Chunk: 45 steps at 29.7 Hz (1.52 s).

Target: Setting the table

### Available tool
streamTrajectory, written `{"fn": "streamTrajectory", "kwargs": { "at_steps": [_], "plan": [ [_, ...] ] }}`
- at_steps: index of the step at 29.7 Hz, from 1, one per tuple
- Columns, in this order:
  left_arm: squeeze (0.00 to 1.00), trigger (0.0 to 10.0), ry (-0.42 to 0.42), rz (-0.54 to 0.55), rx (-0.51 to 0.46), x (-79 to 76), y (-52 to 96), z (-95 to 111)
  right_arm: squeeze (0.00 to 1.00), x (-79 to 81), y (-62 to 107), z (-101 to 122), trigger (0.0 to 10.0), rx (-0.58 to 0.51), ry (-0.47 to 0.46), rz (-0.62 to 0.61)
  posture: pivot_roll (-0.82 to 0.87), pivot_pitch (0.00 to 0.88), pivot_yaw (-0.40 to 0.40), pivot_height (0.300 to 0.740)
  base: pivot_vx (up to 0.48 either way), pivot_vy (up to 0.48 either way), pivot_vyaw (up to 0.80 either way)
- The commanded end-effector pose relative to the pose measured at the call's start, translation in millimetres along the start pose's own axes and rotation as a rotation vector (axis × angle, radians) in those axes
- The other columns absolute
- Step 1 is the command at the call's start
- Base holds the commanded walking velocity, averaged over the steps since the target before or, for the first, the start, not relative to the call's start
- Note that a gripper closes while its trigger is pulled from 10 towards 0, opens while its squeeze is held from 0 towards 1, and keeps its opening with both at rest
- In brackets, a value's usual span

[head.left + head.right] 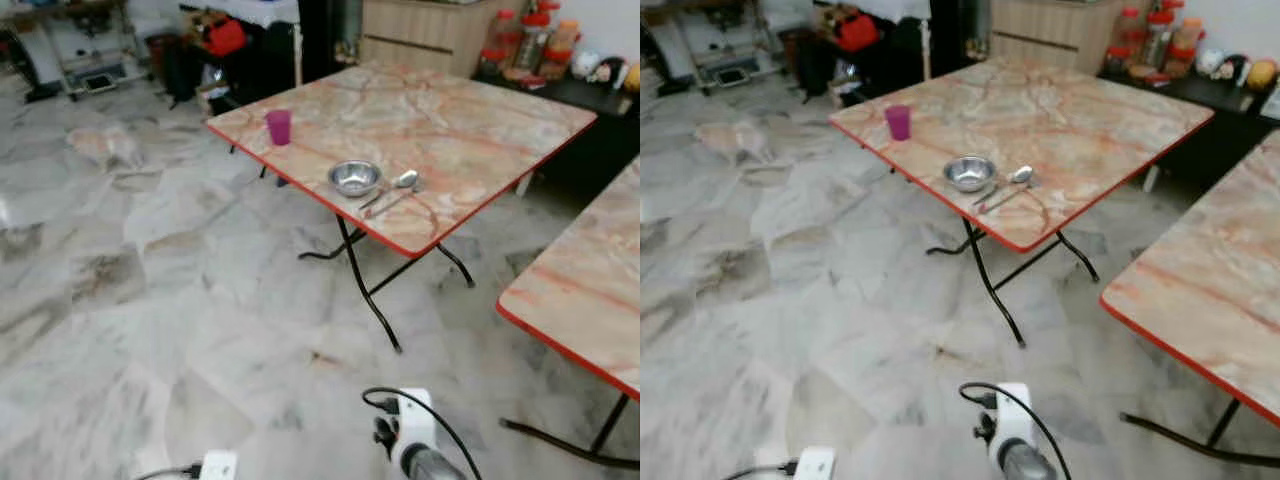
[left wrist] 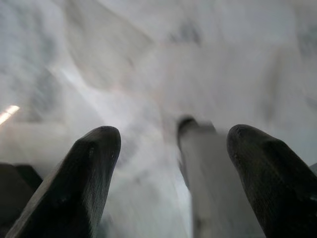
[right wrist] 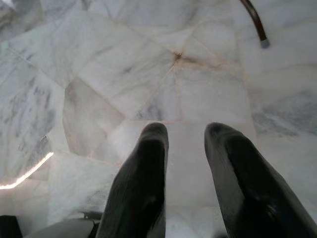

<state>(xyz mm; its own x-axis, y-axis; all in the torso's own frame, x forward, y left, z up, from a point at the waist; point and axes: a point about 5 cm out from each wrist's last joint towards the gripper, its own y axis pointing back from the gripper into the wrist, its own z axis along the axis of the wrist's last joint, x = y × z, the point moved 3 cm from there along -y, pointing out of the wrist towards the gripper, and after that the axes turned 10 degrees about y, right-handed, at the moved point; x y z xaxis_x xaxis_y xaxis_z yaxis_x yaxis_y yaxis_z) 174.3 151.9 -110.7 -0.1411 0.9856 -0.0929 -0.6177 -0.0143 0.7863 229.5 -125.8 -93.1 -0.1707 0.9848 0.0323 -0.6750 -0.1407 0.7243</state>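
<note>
Left eye view puts us standing off from the folding table's marble-patterned surface, with both arms hanging low over the floor. On that surface sit a steel bowl, a spoon and what looks like a second utensil just beside it, and a purple cup well apart toward the far-left corner. All of it lies well ahead of and above our fingers. The spoon's long axis runs diagonally, bowl end away from us, handle toward the near red edge.

Our left gripper has its fingers spread wide and empty, pointed at the floor. Our right gripper has its fingers parted a little, also empty. We judge the right arm nearer the bowl and spoon, and we would need to walk closer before either could reach.
</note>
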Motion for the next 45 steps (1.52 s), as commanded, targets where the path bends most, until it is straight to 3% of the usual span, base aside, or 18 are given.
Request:
{"fn": "streamTrajectory", "kwargs": {
  "at_steps": [1, 5, 20, 45],
  "plan": [
    [0.00, 10.0, 0.207, 0.347, -0.293, 101.5, 4.3, 72.3, 0.00, -5.4, 1.9, -6.5, 10.0, 0.019, -0.016, -0.017, 0.09, 0.000, 0.082, 0.740, 0.472, 0.000, 0.00],
    [0.00, 10.0, 0.235, 0.364, -0.287, 102.9, 4.7, 69.4, 0.00, -3.9, 1.7, -5.7, 10.0, 0.015, 0.001, -0.006, 0.10, 0.000, 0.075, 0.740, 0.460, 0.000, 0.00],
    [0.00, 10.0, 0.278, 0.389, -0.265, 102.7, 5.1, 59.5, 0.00, -7.2, 1.7, -4.3, 10.0, 0.016, 0.024, 0.005, 0.11, 0.000, 0.048, 0.740, 0.448, 0.000, 0.80],
    [0.00, 10.0, 0.303, 0.395, -0.260, 103.0, 4.4, 58.0, 0.00, -7.9, 1.0, -2.5, 10.0, 0.024, 0.031, 0.021, 0.11, 0.000, 0.039, 0.740, 0.391, 0.000, 0.00]
  ]
}}
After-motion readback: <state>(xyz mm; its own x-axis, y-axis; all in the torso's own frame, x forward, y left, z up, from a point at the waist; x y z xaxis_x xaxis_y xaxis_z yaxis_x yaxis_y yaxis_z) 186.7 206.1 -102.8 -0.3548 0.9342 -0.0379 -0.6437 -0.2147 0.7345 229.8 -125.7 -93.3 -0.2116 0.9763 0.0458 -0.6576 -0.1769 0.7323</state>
